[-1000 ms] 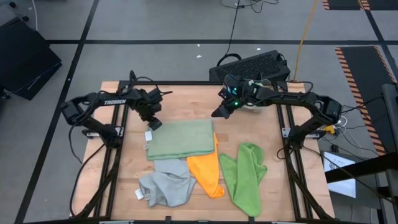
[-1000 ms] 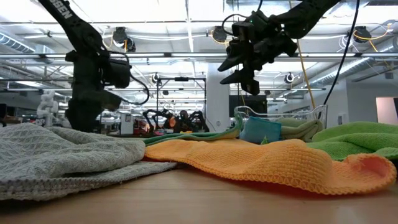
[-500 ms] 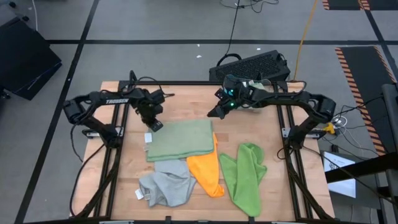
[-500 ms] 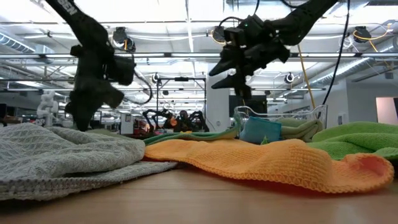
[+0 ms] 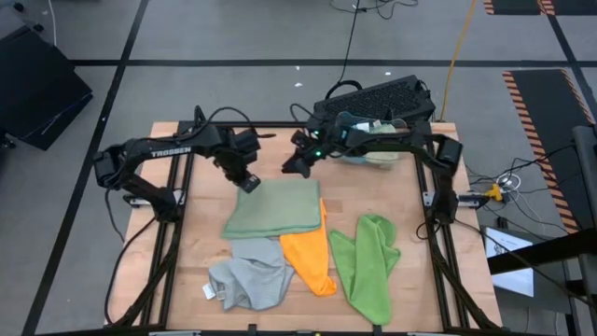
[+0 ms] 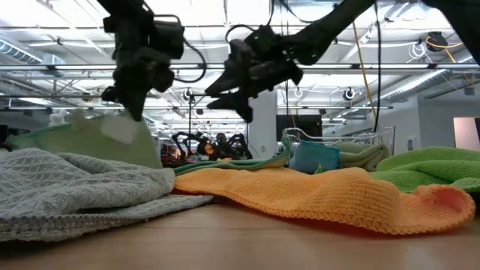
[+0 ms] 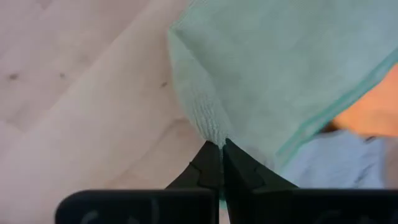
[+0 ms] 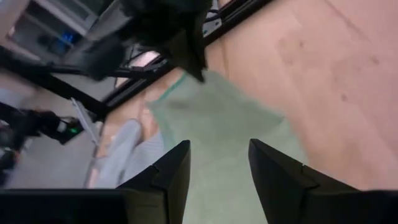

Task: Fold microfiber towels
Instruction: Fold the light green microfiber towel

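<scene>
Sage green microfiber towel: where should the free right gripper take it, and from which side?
Judging by its pose, the lifted far left part of the sage green microfiber towel, by the left gripper's fingers, coming from the right. The left gripper already pinches the far left corner, lifted; the open right gripper hovers near it.

We see one towel [image 5: 275, 207] spread mid-table, three more towels [image 5: 308, 266] bunched in front of it, both grippers at its far edge.

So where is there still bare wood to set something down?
Bare wooden tabletop lies left of the sage green towel, and along the far edge by both pincers. The near half is crowded: grey, orange and lime green towels.
</scene>
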Robot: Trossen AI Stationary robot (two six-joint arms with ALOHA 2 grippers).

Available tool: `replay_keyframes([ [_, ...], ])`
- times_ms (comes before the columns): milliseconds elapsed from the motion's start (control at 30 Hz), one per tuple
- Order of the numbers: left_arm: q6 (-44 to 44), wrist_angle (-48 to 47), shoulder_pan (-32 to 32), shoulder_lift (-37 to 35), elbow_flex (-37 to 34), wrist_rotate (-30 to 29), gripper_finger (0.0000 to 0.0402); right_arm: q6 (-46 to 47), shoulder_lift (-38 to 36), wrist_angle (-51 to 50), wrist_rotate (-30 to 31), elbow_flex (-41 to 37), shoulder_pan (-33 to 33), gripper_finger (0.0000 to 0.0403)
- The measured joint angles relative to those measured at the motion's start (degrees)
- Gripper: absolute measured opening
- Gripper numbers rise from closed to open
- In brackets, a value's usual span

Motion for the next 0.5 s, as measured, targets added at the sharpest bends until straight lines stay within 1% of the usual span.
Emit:
replay_keyframes([
  [67,-3.33,-0.07,-1.15,0.01,1.36,0.0,0.0009,-2.37,2.37,1.44,-1.55,1.6,0.0,0.0168],
  [133,-5.56,0.65,-2.08,-0.01,2.33,0.02,0.0011,-2.37,3.97,4.37,-2.92,1.72,0.06,0.0178],
  [200,-7.64,2.03,-2.88,-0.01,2.96,0.3,0.0009,-2.35,4.98,6.26,-2.95,1.72,0.52,0.0188],
  [333,-11.79,7.18,-3.5,-0.01,3.29,4.16,0.0006,-5.34,5.14,7.2,-4.07,1.72,2.01,0.02],
  [400,-13.53,10.55,-4.02,-0.01,3.29,4.65,0.0011,-6.29,4.89,7.09,-4.44,1.72,2.63,0.0201],
  [500,-16.33,14.72,-4.2,-0.01,3.29,4.63,0.0009,-4.56,4.86,7.02,-4.54,1.72,3.12,0.02],
])
